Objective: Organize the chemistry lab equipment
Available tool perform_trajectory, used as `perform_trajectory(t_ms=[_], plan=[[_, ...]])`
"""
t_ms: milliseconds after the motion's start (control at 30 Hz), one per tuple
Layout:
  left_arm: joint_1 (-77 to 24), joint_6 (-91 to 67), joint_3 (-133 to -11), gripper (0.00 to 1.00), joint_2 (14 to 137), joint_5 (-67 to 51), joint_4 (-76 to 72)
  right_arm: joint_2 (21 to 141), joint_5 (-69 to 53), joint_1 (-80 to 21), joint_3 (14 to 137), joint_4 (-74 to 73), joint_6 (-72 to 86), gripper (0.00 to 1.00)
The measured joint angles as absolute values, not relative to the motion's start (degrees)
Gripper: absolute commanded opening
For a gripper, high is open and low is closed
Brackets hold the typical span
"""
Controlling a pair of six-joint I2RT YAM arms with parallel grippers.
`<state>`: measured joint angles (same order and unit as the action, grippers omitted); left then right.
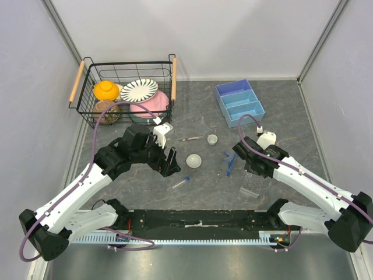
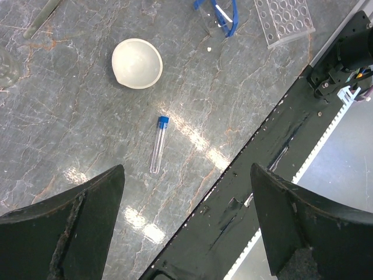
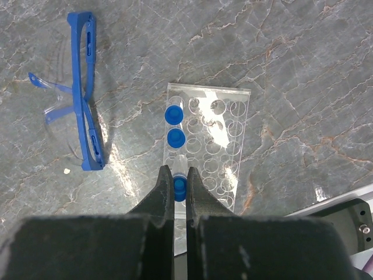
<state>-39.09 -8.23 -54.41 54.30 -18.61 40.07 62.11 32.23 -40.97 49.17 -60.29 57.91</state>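
1. Already two blue-capped tubes (image 3: 173,114) stand in the clear rack (image 3: 227,146); the right gripper (image 3: 180,172) pinches a third tube (image 3: 180,188) at the next hole.
2. One loose tube (image 2: 158,144) lies on the table (image 2: 70,128) under the spread left gripper (image 2: 186,175).
3. White dish (image 2: 137,63), tiny cup (image 1: 212,139), spatula (image 1: 192,139) and blue safety glasses (image 3: 81,93) look unsorted.

On the grey marbled table (image 1: 201,111), a black wire basket with wooden handles (image 1: 129,63) stood at the far left holding orange, striped and pink crockery (image 1: 139,90), and a blue compartmented plastic tray (image 1: 239,102) lay at the far right. Mid-table lay a thin metal spatula (image 1: 192,139) beside a tiny white cup (image 1: 212,139), a white dome-shaped dish (image 1: 193,160), a small clear blue-capped tube (image 1: 180,182) nearer the bases, and a pair of blue-framed safety glasses. The left gripper (image 1: 168,165) hung just left of the dish with its black jaws apart, while the right gripper (image 1: 250,170) pointed down over a clear plastic tube rack (image 1: 252,189), its jaws hidden from this angle.
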Motion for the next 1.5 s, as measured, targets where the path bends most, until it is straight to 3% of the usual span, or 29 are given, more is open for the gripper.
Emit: perform_trajectory(t_ms=[1067,1500], plan=[[-39.1,-8.2,-54.4,0.92,55.2,-19.6,40.1,62.6,34.4,-40.6,44.0,-54.5,60.5,0.00],[-39.1,-8.2,-54.4,0.92,55.3,-19.6,40.1,62.2,34.0,-40.6,42.0,-53.6,60.9,0.30]])
